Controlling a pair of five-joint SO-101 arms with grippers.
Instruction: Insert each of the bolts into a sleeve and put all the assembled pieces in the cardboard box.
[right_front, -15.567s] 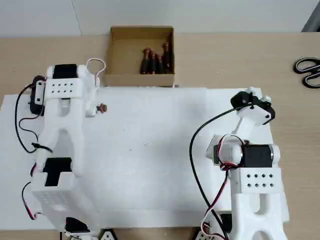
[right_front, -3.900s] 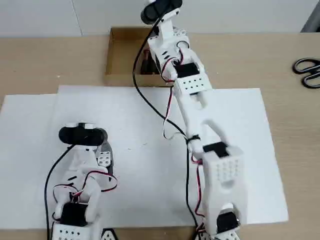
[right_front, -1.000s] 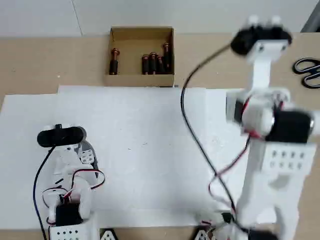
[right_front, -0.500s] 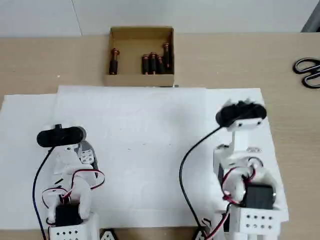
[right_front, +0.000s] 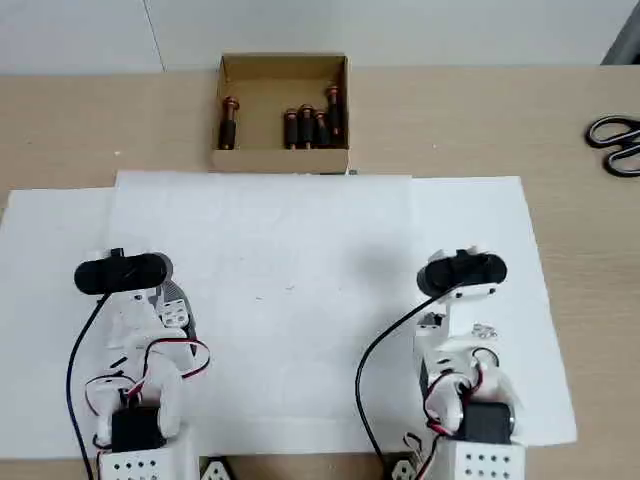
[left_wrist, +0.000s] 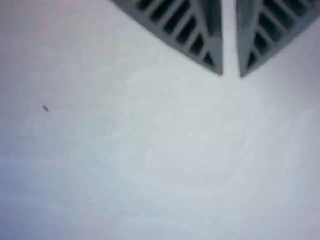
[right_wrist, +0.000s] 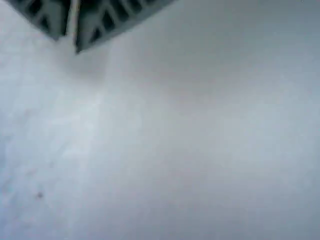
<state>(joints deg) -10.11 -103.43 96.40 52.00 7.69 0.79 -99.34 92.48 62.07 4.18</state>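
The cardboard box (right_front: 283, 158) stands at the far middle of the table. Several assembled bolt-and-sleeve pieces lie in it: one alone (right_front: 229, 120) at its left side, a cluster (right_front: 314, 120) at its right. Both arms are folded back at the near edge. My left gripper (left_wrist: 230, 72) hangs just over the white sheet (right_front: 300, 300), its grey ribbed fingers nearly together with a thin slit between them and nothing held. My right gripper (right_wrist: 71, 44) is likewise close over the sheet, fingers pressed together, empty. In the high view the left arm (right_front: 130, 300) sits near left, the right arm (right_front: 460, 300) near right.
Scissors (right_front: 615, 143) lie on the wooden table at the far right edge. The white sheet covers most of the near table between the arms and the box.
The right arm has drawn back from near the box and folded down to the near right edge. The left arm has stayed folded at the near left.
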